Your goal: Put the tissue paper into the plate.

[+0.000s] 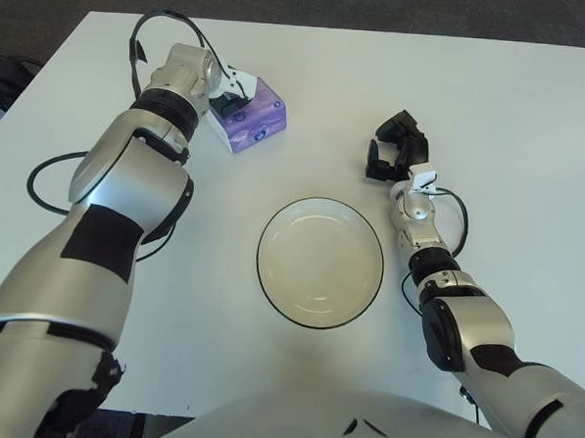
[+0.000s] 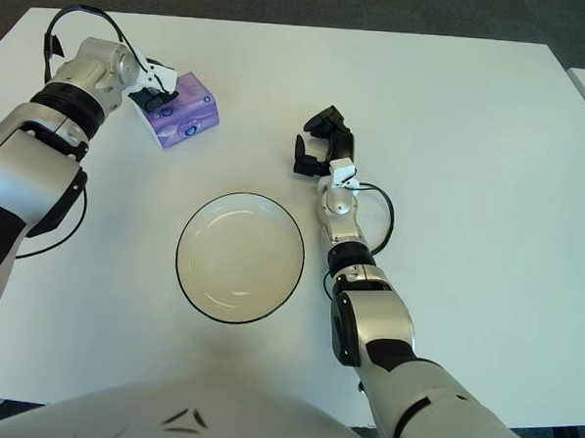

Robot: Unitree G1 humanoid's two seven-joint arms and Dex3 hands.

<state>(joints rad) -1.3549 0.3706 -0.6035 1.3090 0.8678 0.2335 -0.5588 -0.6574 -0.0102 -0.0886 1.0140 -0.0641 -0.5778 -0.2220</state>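
Note:
The tissue paper is a small purple pack (image 1: 251, 121) lying flat on the white table (image 1: 513, 123) at the back left. My left hand (image 1: 228, 96) reaches it from the left, its fingers (image 2: 161, 99) spread over the pack's left end and touching it, not closed around it. The pack still lies on the table. The white plate with a dark rim (image 1: 259, 257) sits empty in the middle, nearer to me and to the right of the pack. My right hand (image 1: 392, 149) shows to the right of the plate, fingers loosely bent, holding nothing.
A black cable (image 1: 37, 191) loops over the table beside my left arm. Another thin cable (image 1: 460, 213) curls by my right wrist. The table's far edge runs just behind the pack, with dark floor (image 1: 382, 8) beyond.

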